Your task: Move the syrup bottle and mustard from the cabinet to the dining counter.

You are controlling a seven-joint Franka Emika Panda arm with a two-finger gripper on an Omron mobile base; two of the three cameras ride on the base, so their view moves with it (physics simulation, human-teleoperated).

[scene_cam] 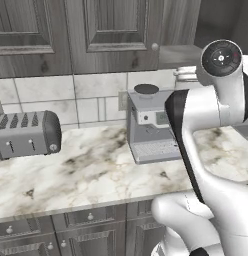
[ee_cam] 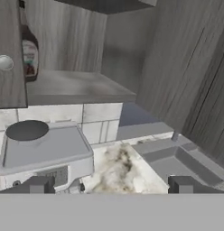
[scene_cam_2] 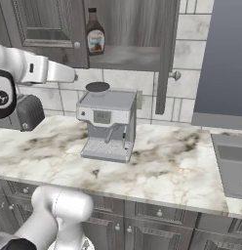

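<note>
Syrup bottle (scene_cam_2: 95,32) upright on cabinet (scene_cam_2: 132,57) shelf

Closed cabinet door (ee_cam: 7,54) hides much of the syrup bottle (ee_cam: 29,52)

No readable text — labels blurred.

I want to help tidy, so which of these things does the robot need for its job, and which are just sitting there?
For the job:
- small dark brown syrup bottle with pale label
- dark grey wood-grain wall cabinet it stands in
- robot's hand, open and empty

Just sitting there:
- grey boxy coffee machine
- silver toaster
- sink
</note>
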